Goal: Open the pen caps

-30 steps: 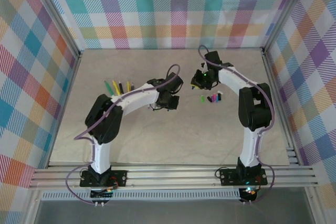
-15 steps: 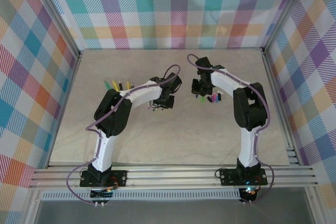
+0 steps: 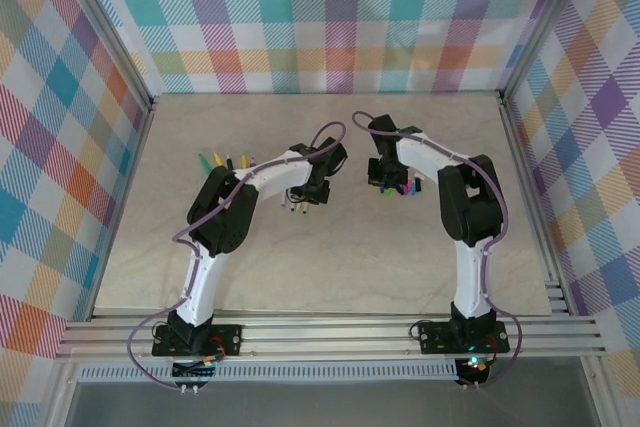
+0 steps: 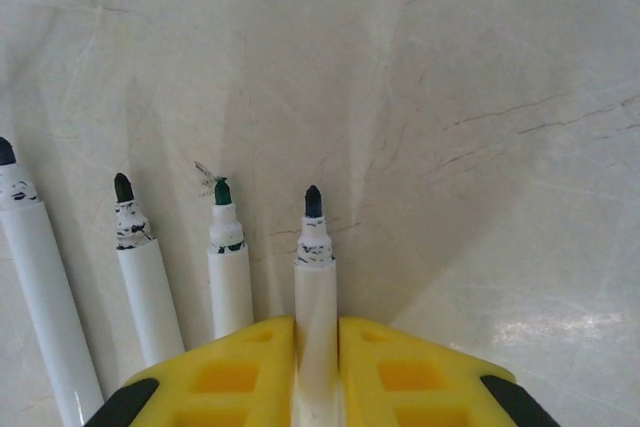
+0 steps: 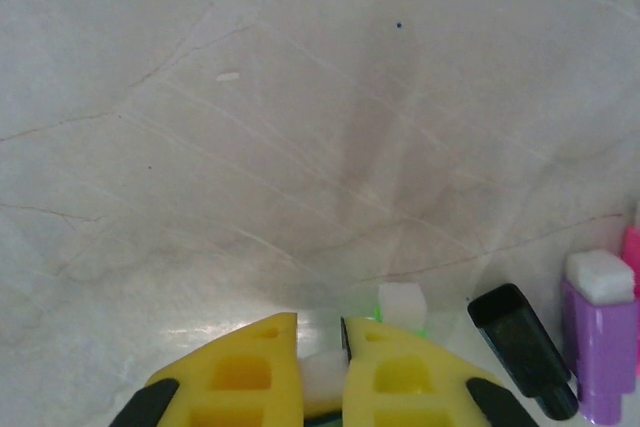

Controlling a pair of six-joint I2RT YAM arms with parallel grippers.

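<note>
My left gripper (image 4: 317, 323) is shut on a white pen (image 4: 316, 257) whose dark blue tip is bare, low over the table. To its left lie three more uncapped white pens (image 4: 229, 277), side by side. From above, the left gripper (image 3: 305, 197) sits mid-table over those pens (image 3: 298, 210). My right gripper (image 5: 320, 327) is shut on a small pen cap (image 5: 322, 375) with a white end showing. Loose pen caps lie just beside it: green (image 5: 402, 305), black (image 5: 520, 349), purple (image 5: 598, 347) and pink (image 5: 632, 247). From above, the right gripper (image 3: 385, 180) is at that cap cluster (image 3: 405, 189).
A row of green and yellow pens (image 3: 225, 163) lies at the back left of the tabletop (image 3: 300, 267). Metal rails (image 3: 520, 167) border the table, with checked walls behind.
The left gripper has shifted left and down to the row of uncapped pens. The right gripper has come nearer and down to the loose caps.
</note>
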